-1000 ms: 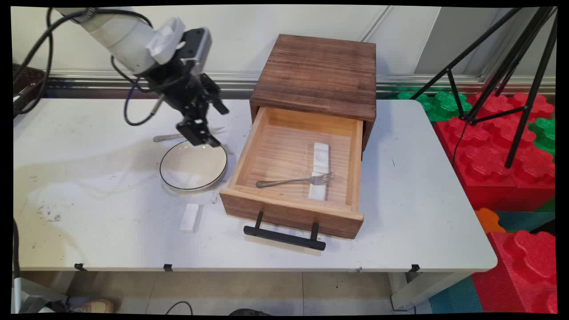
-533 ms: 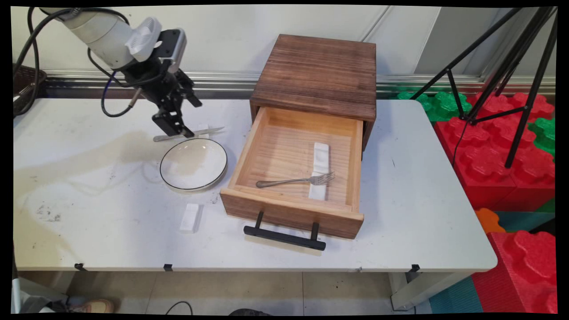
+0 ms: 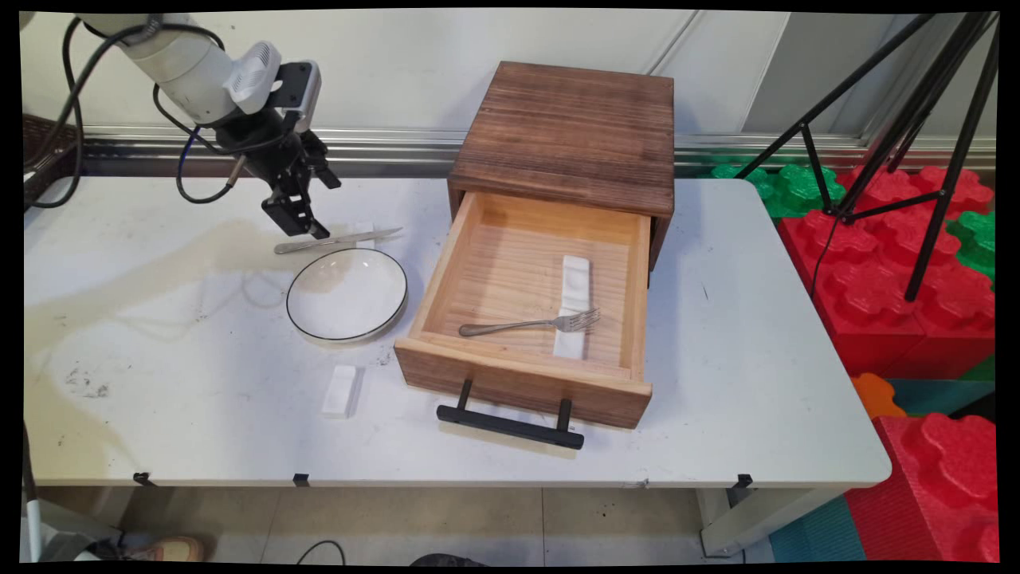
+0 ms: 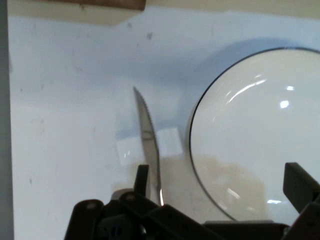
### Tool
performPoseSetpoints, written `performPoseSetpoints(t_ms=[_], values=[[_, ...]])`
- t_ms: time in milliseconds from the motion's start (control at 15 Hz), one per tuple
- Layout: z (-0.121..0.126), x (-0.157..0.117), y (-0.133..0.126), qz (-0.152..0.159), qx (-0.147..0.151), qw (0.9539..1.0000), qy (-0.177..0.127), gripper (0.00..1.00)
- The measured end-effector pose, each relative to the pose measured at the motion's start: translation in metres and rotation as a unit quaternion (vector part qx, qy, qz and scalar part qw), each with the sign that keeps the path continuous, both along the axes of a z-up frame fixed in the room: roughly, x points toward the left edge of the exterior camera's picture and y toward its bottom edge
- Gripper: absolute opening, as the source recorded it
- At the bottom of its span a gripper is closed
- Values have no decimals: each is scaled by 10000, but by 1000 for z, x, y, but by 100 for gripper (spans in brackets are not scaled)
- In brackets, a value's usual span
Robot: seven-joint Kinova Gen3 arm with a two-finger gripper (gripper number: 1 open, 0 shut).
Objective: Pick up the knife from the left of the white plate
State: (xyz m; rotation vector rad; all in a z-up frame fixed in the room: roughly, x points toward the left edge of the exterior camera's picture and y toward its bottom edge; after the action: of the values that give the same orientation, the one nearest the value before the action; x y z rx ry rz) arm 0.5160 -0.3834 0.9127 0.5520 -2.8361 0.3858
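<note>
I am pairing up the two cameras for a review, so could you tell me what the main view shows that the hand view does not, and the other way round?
Only the main view shows the open drawer with a fork lying across a white rest, the wooden cabinet, and a small white block near the table's front edge. Only the hand view shows the knife's serrated edge and the white rest under its blade. Both show the knife, the plate, the open gripper and the table.

No lettering, label, brand or number can be read anywhere in either view. The wooden drawer box (image 3: 563, 131) and the white plate (image 3: 347, 294) bear no readable marks.
</note>
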Motion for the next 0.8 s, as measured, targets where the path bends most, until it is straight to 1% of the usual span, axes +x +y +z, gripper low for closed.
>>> performPoseSetpoints(t_ms=[333, 467, 800], values=[[-24, 26, -15, 189, 192, 9996, -132, 100], [-37, 40, -24, 217, 306, 9989, -265, 100], [-57, 61, -38, 253, 456, 9976, -455, 100]])
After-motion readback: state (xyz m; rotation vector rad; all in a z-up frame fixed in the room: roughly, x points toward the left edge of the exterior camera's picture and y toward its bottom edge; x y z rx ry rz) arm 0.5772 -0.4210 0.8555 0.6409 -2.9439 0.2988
